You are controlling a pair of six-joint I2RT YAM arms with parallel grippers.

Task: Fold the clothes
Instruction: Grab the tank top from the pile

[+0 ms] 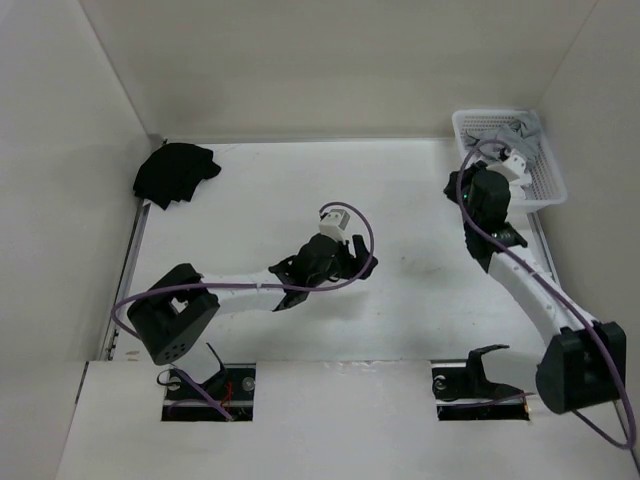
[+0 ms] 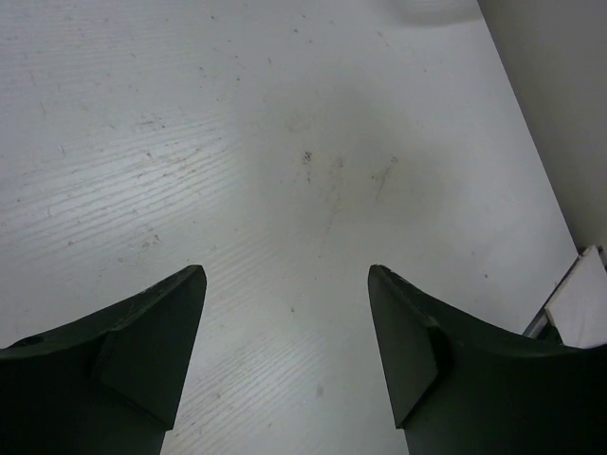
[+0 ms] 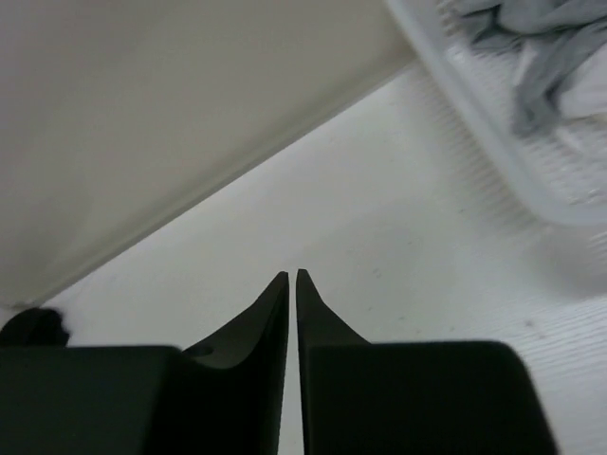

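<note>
Top external view has the grey top bunched up in the white basket, way off at about 2 o'clock on the worktop. So folding hasn't really started imo. It has to come out of there and get spread flat first. The black garment is heaped at 10 o'clock, well apart from everything and not part of this.

The right arm runs from its base at 5 o'clock up toward 1 o'clock, with the wrist bent over just beside the basket's left edge. That looks to me like lining up to fish the top out. On its wrist cam, the right tool has its fingers pinched to a thin slit with nothing between them. The basket wall and grey fabric sit up at 1 o'clock in that view, near but not touching. My guess is it needs to spread before it can grab anything.

The left arm lies low, stretched from 7 o'clock toward the middle and pointing roughly at 3 o'clock. The left tool is spread fairly wide and empty, hovering over bare scuffed worktop. It's probably parked there to catch or pin the fabric once it lands.
</note>
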